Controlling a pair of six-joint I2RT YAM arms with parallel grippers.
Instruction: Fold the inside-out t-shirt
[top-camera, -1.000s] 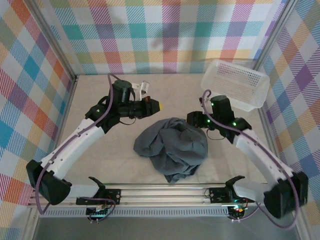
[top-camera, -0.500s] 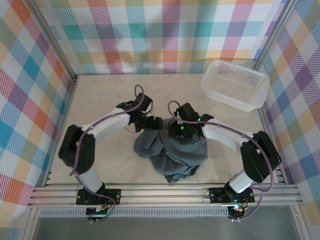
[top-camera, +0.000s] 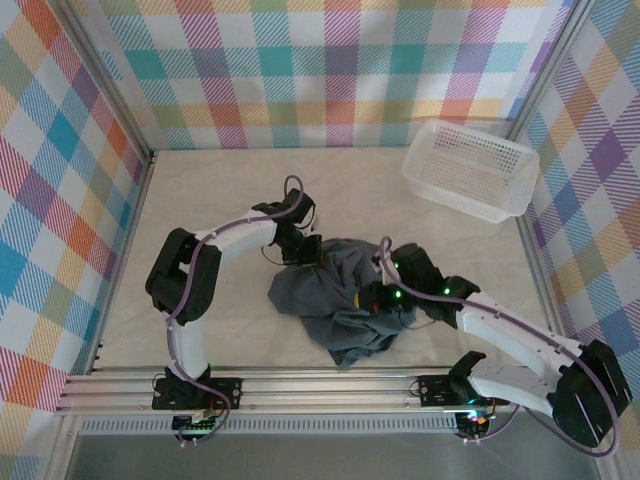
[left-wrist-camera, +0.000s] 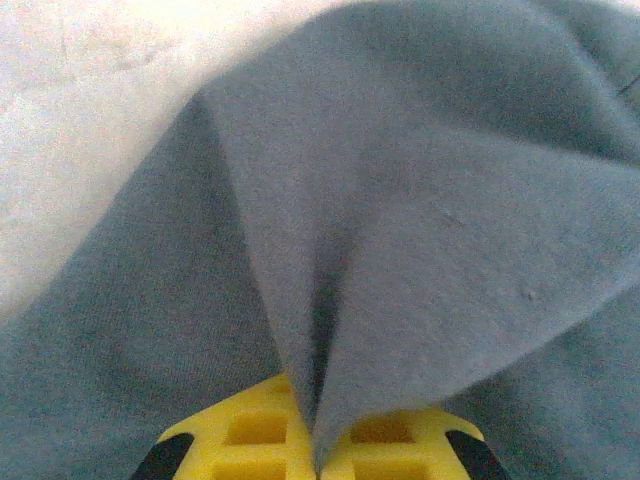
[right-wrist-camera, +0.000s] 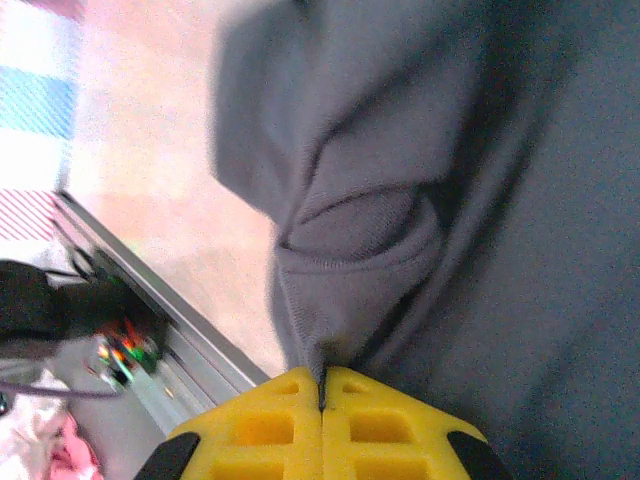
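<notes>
Near the middle of the counter (top-camera: 200, 200), the inside-out t-shirt (top-camera: 335, 295) lies heaped. The left pincer (left-wrist-camera: 318, 445) is clamped on a fold at its eleven o'clock edge, the right pincer (right-wrist-camera: 322, 390) on cloth at four o'clock. Best draw them apart slowly without loosening either pinch.

Slate-grey t-shirt (top-camera: 330, 290), yellow fingers (left-wrist-camera: 205, 436), white mesh basket (top-camera: 465, 195), cream table (top-camera: 200, 210), multicoloured pastel plaid walls (top-camera: 330, 70)
</notes>
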